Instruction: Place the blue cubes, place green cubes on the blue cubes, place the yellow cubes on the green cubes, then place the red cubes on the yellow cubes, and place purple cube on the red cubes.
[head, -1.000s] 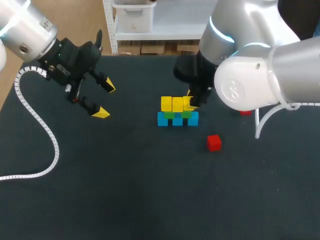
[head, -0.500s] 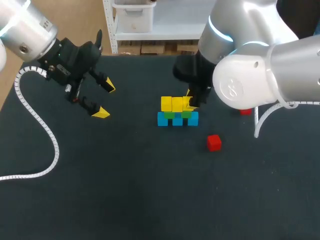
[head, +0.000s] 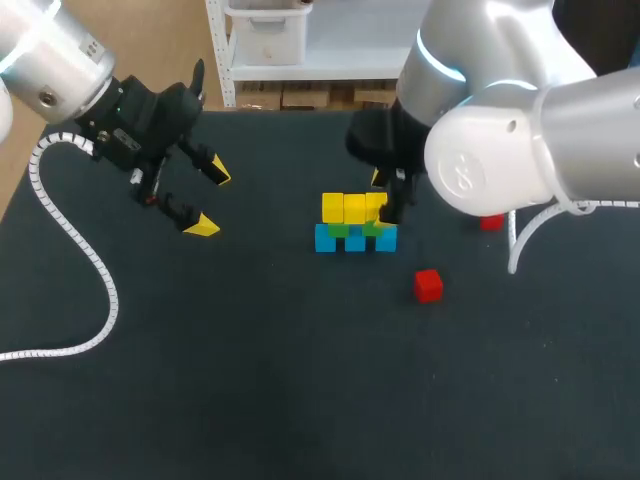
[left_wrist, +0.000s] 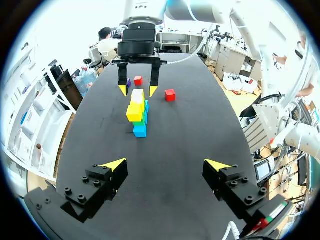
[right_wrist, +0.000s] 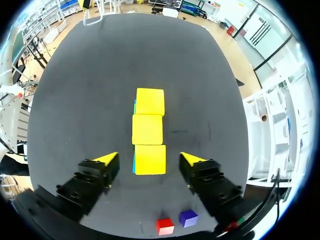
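Row of 3 yellow cubes (head: 354, 208) tops the stack at the frame's centre, on green cubes (head: 340, 230) and blue cubes (head: 354, 241); its long axis goes left to right; right jaws stand wide open over its right end, with a gap at each side. Red cube (head: 428, 285) lies on the tabletop (head: 250, 380) lower right of the stack, nearer to the right arm (head: 500, 150), I judge; left jaws, also wide and empty, hang at upper left.

The left tool (head: 210, 200) hangs tilted at the end of the left arm (head: 60, 60), fingers spread wide, and the right tool (right_wrist: 150, 159) points straight down, fingers likewise apart.
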